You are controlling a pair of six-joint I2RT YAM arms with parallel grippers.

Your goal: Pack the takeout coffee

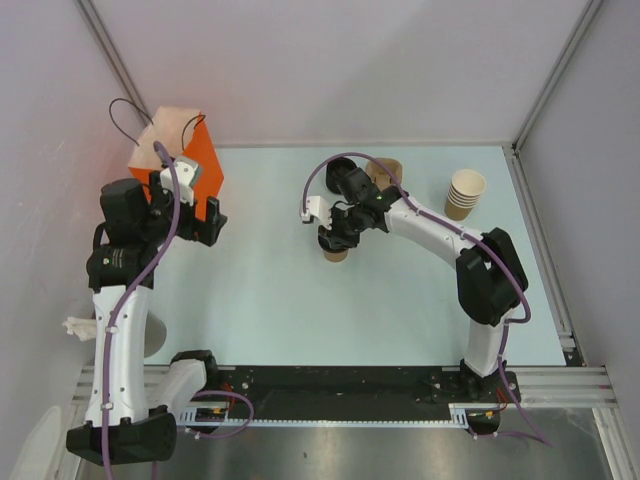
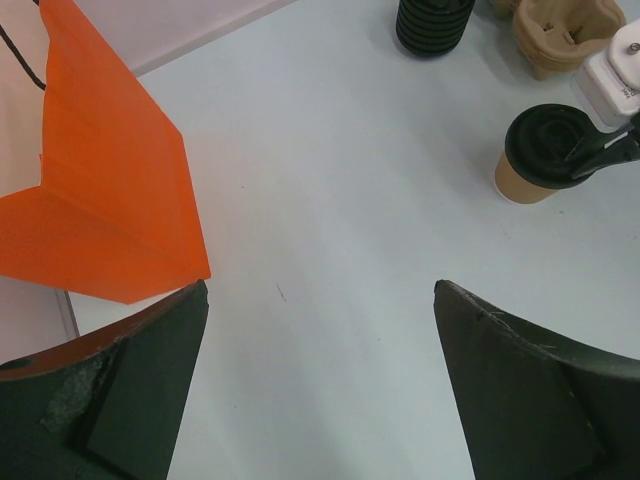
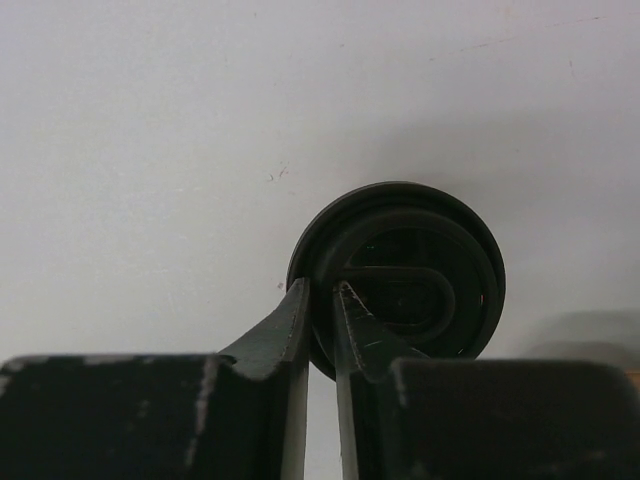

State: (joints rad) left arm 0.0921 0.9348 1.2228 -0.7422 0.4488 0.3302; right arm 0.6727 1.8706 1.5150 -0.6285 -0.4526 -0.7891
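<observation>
From above, the left hand (image 1: 187,205) hangs spread just beside the orange bag (image 1: 185,150) at the far left of the worktop (image 1: 260,300). The right hand (image 1: 335,238) is down over the paper cup (image 1: 336,255), which stands mid-worktop. Behind that arm sits the brown cup carrier (image 1: 388,170), partly hidden, and the cup stack (image 1: 465,193) stands well apart to the right. Over to the left wrist: fingers (image 2: 130,380) wide apart with nothing between them, and the bag's corner near the left one. Across the worktop the cup stands upright with its black lid (image 2: 550,145) on, the right hand's tips at that lid. A stack of black lids (image 2: 435,25) sits beyond. Right wrist now: the tips are nearly together, pinching the lid's rim, one outside and one inside.
</observation>
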